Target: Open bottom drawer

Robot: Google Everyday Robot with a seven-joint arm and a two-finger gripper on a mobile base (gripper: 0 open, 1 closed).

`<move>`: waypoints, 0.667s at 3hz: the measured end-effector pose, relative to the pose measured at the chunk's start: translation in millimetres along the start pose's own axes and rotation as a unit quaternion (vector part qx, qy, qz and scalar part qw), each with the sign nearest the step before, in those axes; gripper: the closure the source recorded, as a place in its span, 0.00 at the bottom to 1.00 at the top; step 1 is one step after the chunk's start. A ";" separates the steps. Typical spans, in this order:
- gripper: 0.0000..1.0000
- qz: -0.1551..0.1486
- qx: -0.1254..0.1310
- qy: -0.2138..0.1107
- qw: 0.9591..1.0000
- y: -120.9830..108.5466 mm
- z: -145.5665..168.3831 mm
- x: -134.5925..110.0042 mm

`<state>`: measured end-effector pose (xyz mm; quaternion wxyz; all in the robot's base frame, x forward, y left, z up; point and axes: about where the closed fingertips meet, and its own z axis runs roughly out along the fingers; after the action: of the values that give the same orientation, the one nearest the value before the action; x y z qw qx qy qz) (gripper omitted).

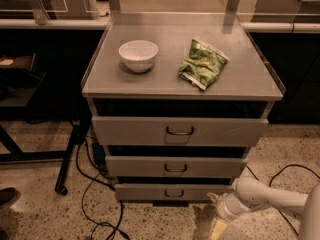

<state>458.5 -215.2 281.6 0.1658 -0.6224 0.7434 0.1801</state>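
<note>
The bottom drawer (172, 192) is the lowest and narrowest of three grey fronts on the metal cabinet. It has a small dark loop handle (174, 193) at its centre and stands out slightly less than the drawers above. The middle drawer (175, 166) and the top drawer (179, 131) sit above it. My gripper (218, 215) is low near the floor, just in front of the bottom drawer's right end, on a white arm (270, 199) coming from the right. It is apart from the handle.
A white bowl (138, 55) and a green snack bag (202, 64) lie on the cabinet top (165, 79). Black cables (95, 184) trail on the floor at the left, beside a dark table leg (70, 154). A shoe (7, 196) shows at the bottom left.
</note>
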 end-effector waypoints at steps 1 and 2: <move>0.00 -0.002 0.004 -0.003 1.000 7.3 3.3 1.5; 0.00 0.000 0.029 -0.004 1.000 -4.8 14.9 3.6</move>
<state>462.9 -212.0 266.5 0.1865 -0.6169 0.7474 0.1612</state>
